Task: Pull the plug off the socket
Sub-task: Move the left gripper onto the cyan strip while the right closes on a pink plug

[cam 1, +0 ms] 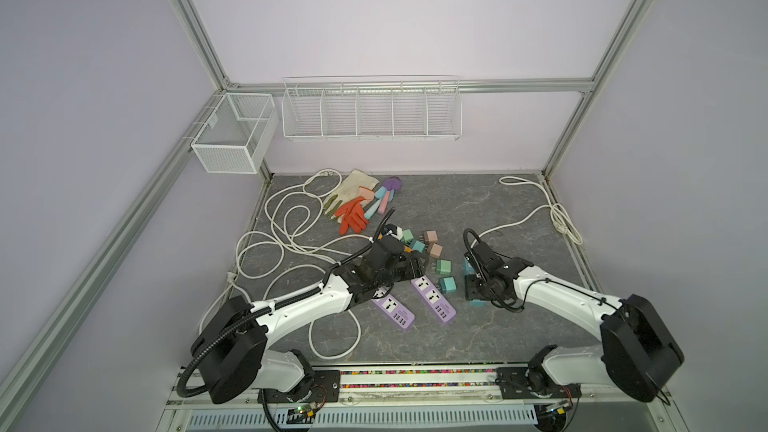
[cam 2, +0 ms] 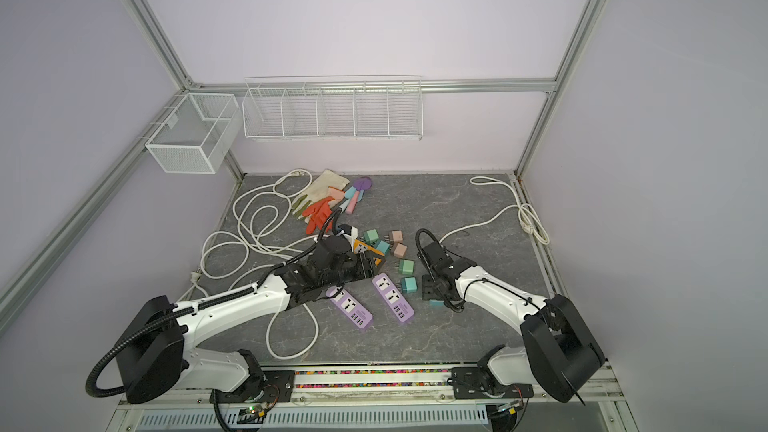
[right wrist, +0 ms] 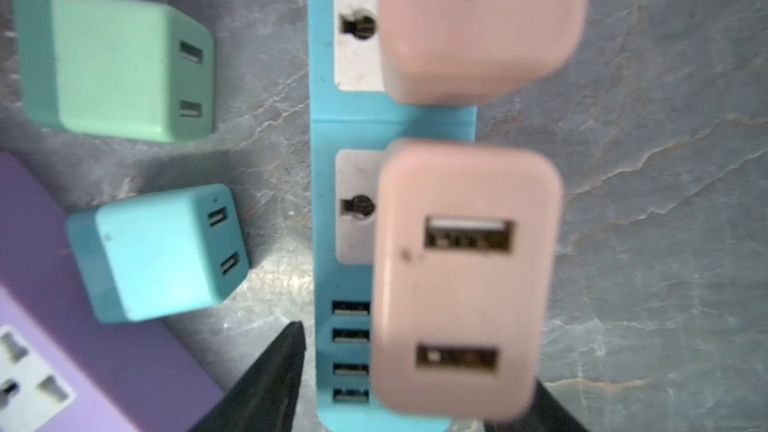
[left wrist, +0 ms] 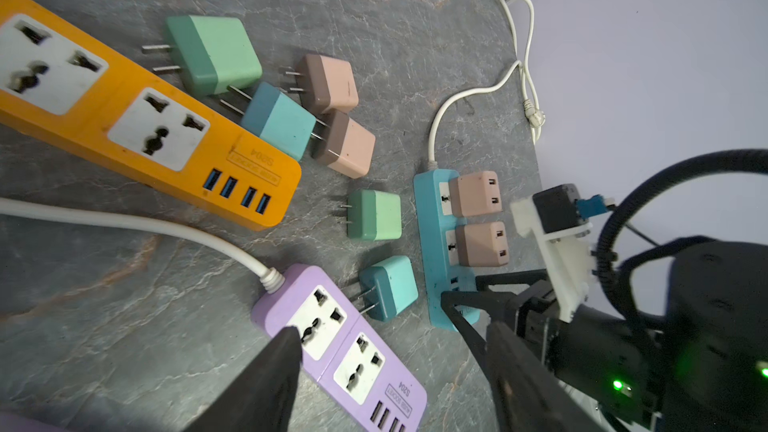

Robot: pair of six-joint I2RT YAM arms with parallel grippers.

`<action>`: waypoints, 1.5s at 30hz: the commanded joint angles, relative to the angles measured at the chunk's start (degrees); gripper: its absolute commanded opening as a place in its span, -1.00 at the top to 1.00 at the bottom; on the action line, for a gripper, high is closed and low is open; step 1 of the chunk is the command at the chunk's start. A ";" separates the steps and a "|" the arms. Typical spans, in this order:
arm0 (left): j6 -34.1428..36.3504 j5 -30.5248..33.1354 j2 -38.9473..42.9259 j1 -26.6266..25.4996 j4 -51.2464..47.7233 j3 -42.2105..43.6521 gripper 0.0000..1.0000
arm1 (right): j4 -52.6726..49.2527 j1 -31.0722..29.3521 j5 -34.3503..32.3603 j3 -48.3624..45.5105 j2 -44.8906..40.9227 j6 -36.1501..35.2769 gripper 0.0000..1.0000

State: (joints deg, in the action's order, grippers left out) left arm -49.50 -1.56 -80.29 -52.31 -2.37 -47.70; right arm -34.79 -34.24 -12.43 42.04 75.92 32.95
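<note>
Pink plug (right wrist: 465, 276) in blue power strip (right wrist: 324, 126), bracketed by the right gripper (right wrist: 415, 367), jaws parted, not clamping.
Bare grey stone-look tabletop (right wrist: 644, 160) on one side of the right gripper, free room there; other side crowded: loose teal adapter (right wrist: 162, 251), green adapter (right wrist: 116, 64), purple strip (right wrist: 104, 351) all near. One black finger (right wrist: 274, 384) stands clear of the plug's edge, strip's USB ports showing in the gap. Second pink plug (right wrist: 478, 22) seated just beyond the first, same strip. Left gripper (left wrist: 392, 334) open, empty, over the purple strip's sockets; orange strip (left wrist: 124, 118) and white cord (left wrist: 515, 76) farther off. Plugs boxy, rounded corners, matte plastic.
</note>
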 commanded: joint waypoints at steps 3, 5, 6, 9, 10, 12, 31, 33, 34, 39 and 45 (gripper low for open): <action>-2.82 0.68 -4.14 -2.55 4.49 -3.83 -0.42 | -5.12 -0.20 -0.35 3.62 -4.74 -1.49 -0.54; -4.21 0.70 -6.12 -3.43 6.89 -4.38 -0.42 | -5.95 0.24 -0.58 4.78 -5.89 -2.73 -0.60; -4.74 0.32 -7.49 -3.86 8.03 -4.88 -0.42 | -6.16 0.74 -0.37 5.36 -6.25 -3.47 -0.62; -6.17 -1.53 -11.20 -4.41 9.02 -7.05 -0.33 | -7.12 3.04 0.92 7.58 -5.82 -5.54 -0.64; -6.40 -1.09 -12.06 -4.87 9.32 -7.65 -0.31 | -7.19 3.82 1.39 7.96 -5.49 -6.22 -0.63; -6.47 -1.22 -14.54 -5.68 10.28 -9.21 -0.30 | -7.04 5.56 2.39 8.79 -4.85 -7.54 -0.61; -8.95 -4.61 -34.11 -7.89 10.19 -22.93 0.09 | -3.56 10.16 4.95 9.64 -0.04 -11.45 -0.21; -9.04 -5.22 -35.48 -7.98 10.31 -24.03 0.12 | -3.59 10.19 4.88 9.80 0.86 -11.59 -0.18; -9.04 -5.42 -35.98 -7.98 10.37 -24.30 0.13 | -3.41 10.17 4.81 9.73 1.02 -11.59 -0.17; -8.84 -5.52 -38.10 -7.98 9.04 -26.03 0.19 | -2.21 10.16 4.58 9.77 2.19 -11.68 -0.13; -8.17 -5.83 -40.64 -8.00 6.59 -28.49 0.25 | -1.54 10.19 4.61 10.35 4.21 -11.68 -0.05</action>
State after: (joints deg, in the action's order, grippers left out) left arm -57.98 -7.07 -119.39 -60.07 6.37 -74.28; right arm -37.15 -24.36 -7.88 51.22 79.26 22.02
